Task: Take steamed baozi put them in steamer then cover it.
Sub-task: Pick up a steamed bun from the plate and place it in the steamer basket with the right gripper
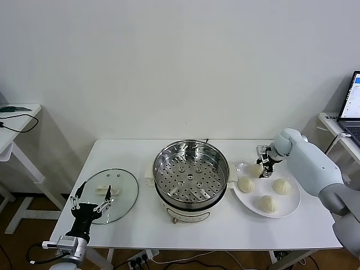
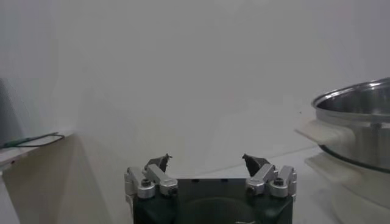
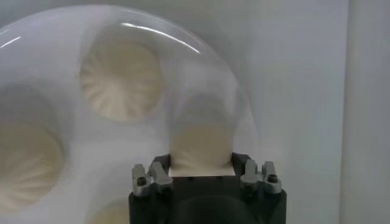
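The left hand (image 1: 93, 201) sits nearest, raised at the front-left corner of the white tabletop (image 1: 140, 225), fingers spread wide open w/ nothing between them; it's parked over the near edge of the round glass lid (image 1: 111, 194), which lies flat on the tabletop w/ its white handle (image 1: 108, 190) up. In the left wrist view the same hand (image 2: 208, 162) shows both fingertips well apart, and the steamer's steel rim (image 2: 356, 103) is off to one side. Across on the other side, the right hand (image 1: 264, 162) is down at the back edge of the white plate (image 1: 292, 207), its fingers closed in on one steamed baozi (image 1: 256, 169); the right wrist view shows that bun (image 3: 202, 149) sitting between the two fingertips (image 3: 159, 163), touching both. Three more baozi lie on the plate: one (image 1: 246, 184) at its left edge nr the steamer, one (image 1: 282, 186) toward the right, one (image 1: 268, 203) at the front. The steamer (image 1: 191, 175) stands mid-tabletop btwn lid and plate, a big shiny pot on a white base, its perforated tray bare, uncovered. Far right, a laptop (image 1: 353, 107) on a separate side table; far left, another small table w/ a black cable (image 1: 17, 121).
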